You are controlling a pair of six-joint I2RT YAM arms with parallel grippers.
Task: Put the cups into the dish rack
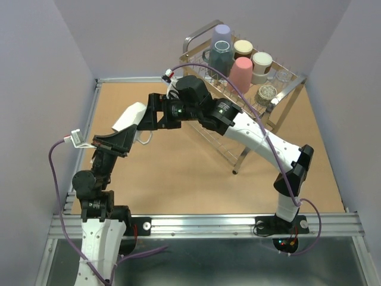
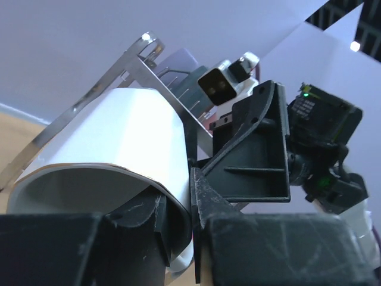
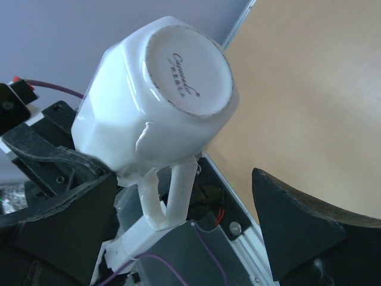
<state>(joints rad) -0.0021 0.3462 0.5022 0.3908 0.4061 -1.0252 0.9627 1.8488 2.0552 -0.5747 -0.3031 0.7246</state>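
My left gripper (image 1: 132, 126) is shut on the wall of a white handled mug (image 1: 128, 117), held in the air left of the dish rack (image 1: 191, 43). In the left wrist view one finger (image 2: 131, 232) is inside the mug (image 2: 119, 131) and the other presses its outside. My right gripper (image 1: 147, 113) is open beside the mug. In the right wrist view the mug (image 3: 161, 89) shows its base, and its handle (image 3: 166, 196) hangs between my open right gripper (image 3: 178, 229) fingers without touching them. Lavender (image 1: 222, 31), dark teal (image 1: 220, 61), pink (image 1: 241, 72) and cream-and-brown (image 1: 243, 47) cups stand in the rack.
Another cream cup (image 1: 261, 63) and two short glass cups (image 1: 266, 92) sit at the rack's right end. The rack's bent leg (image 1: 241, 156) stands on the brown table (image 1: 178, 173) under the right arm. Grey walls enclose the table. The rack's chrome band (image 2: 89, 101) shows behind the mug.
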